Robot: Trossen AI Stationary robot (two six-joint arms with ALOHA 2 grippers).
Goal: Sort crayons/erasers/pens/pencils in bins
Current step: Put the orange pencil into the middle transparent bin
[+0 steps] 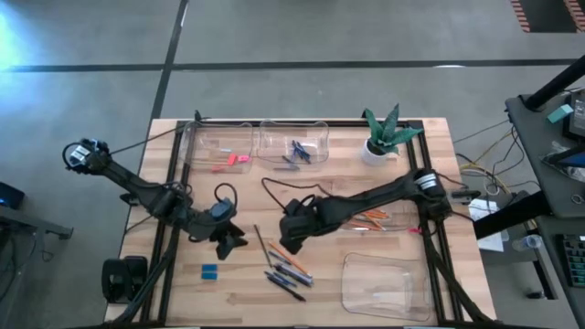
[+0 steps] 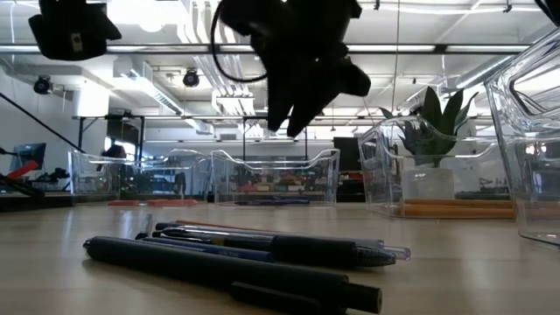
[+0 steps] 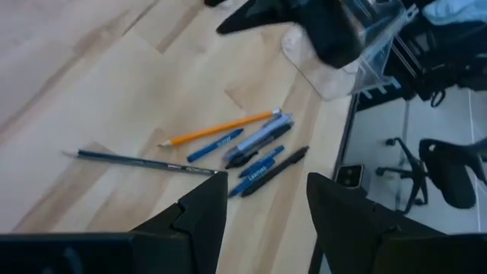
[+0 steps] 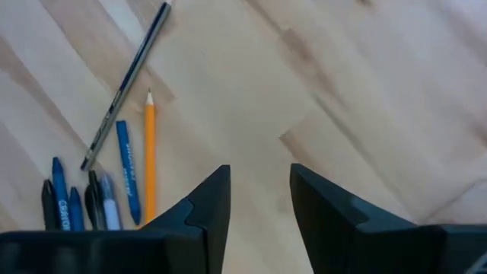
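Right wrist view showed me the right gripper (image 4: 259,202) hanging over bare table (image 4: 342,91), fingers partly apart and holding nothing. Near it lay a loose pile: an orange pencil (image 4: 149,156), blue crayons (image 4: 127,171) and dark pens (image 1: 286,285). My left gripper (image 3: 262,209) waited farther left, fingers partly open and empty. Pink erasers (image 1: 230,162) sat in a back bin (image 1: 219,143); two blue erasers (image 1: 209,270) lay loose.

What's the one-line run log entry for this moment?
left gripper: open, empty | right gripper: open, empty, above pens | pencil: loose on table
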